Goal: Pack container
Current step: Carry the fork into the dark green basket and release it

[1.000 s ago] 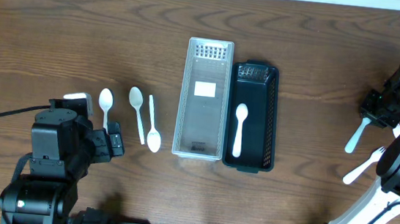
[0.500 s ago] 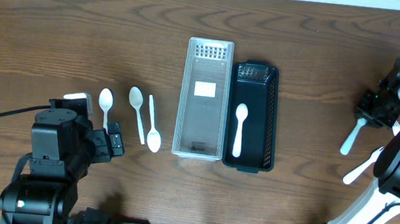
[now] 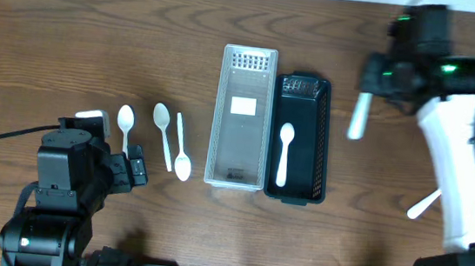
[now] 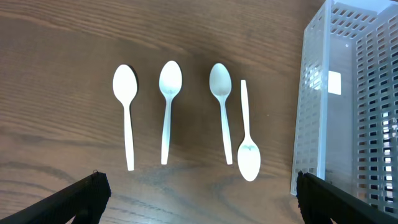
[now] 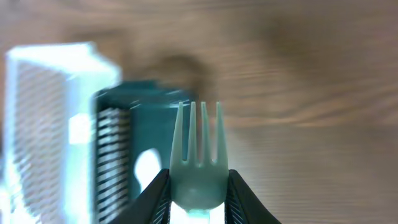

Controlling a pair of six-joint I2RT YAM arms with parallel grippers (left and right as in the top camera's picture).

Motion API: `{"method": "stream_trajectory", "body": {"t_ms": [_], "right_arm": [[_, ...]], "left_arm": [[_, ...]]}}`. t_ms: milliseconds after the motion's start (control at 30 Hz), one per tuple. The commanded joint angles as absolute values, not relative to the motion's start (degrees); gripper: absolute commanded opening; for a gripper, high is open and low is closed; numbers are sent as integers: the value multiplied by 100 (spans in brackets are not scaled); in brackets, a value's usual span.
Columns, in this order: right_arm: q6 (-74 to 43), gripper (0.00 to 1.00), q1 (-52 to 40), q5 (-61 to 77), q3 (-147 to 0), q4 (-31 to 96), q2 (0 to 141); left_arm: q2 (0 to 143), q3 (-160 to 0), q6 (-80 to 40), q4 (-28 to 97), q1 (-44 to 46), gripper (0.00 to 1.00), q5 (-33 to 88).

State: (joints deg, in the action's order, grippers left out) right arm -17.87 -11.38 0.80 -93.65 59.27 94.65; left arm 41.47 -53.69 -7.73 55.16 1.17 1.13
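**Fork at risk of missing the black tray**

The right hand (image 3: 372, 80) is pinching a white fork (image 3: 359, 117) tight between its fingers. The grip is sitting low on the head, with the tines (image 5: 198, 127) sticking out past the fingertips. The fork is hanging above the bench (image 3: 390, 183) just beside the black tray (image 3: 321, 141), outside its right wall. Letting go here would probably drop it onto the wood. Such a narrow pinch could also let the fork swivel, so it is risking landing across the rim.

The black tray is holding one white spoon (image 3: 285, 151) lying lengthwise. The clear basket (image 3: 238, 146) touching its left side is looking empty apart from a pale patch on its floor.

The left hand (image 4: 202, 198) is hovering fully spread and holding nothing, near four loose spoons (image 4: 168, 112).
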Motion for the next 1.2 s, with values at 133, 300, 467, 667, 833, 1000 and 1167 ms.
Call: {"method": "stream_trajectory", "body": {"t_ms": [133,300,467,667,833,1000,1167], "right_arm": [[-2633,12,-2034,-257,-9286,5942,10252],[-2630,13,-2217,-257,-9286,6005,11159],[-2609,11,-2355,-202,-9286,5977,11830],[-2609,50,-2418,-185,-9327,5896,11839],[-2561,49,-2381,-132,-9603,6163,11789],[-2547,48,-2110,-259,-10248,6602,11301],[-2877,49,-1391,-303,-10451,6632,10302]], "left_arm": [[4158,-5450,-827,5566,82,98,106],[4158,-5450,-827,5570,82,98,106],[4158,-5450,-827,5570,82,98,106],[4158,-5450,-827,5568,82,98,106],[4158,-5450,-827,5570,82,98,106],[4158,-5450,-825,5568,82,98,106],[4158,-5450,-827,5594,82,98,106]]}}
